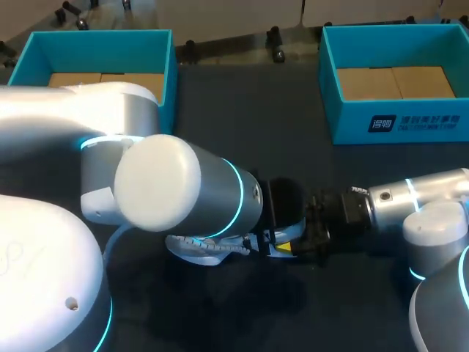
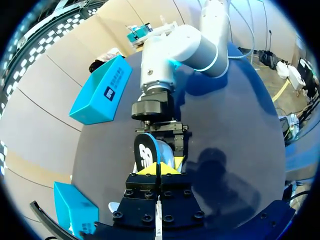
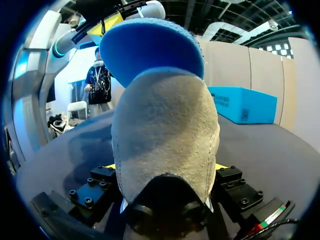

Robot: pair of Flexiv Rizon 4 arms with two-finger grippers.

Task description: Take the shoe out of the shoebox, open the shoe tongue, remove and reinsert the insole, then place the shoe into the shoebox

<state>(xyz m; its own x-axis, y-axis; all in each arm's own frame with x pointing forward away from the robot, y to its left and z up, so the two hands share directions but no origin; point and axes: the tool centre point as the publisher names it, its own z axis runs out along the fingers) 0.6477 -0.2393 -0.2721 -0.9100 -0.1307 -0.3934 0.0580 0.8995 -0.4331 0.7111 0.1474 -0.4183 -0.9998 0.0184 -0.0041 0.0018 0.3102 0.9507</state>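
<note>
Left shoebox (image 1: 95, 37) sits at the far left of the table, with no shoe visible in it. The left arm (image 1: 183, 187) crosses the near middle and hides most of the shoe (image 1: 205, 249); the head view shows only a strip of pale sole under the arm. The shoe is out on the dark table (image 1: 293, 147), well apart from both boxes.

The left gripper (image 1: 282, 248) has its yellow tips pressed together, apparently pinching the edge of the blue insole (image 2: 150, 152), which stands up out of the shoe.

Key relation: the two grippers face each other along one line with the shoe between them. The insole's long axis runs up and away from the shoe opening towards the left gripper. The left gripper is the one on the insole, so pulling or refitting it is that arm's job.

The right gripper (image 1: 316, 231) has its fingers spread around the grey suede end of the shoe, one tip on each side, and looks clamped on. Exact contact is hard to see because the shoe fills its wrist view.

Tongue, laces and how deep the insole sits are hidden. Right shoebox (image 1: 399, 121) is at far right, with no shoe visible in it.
</note>
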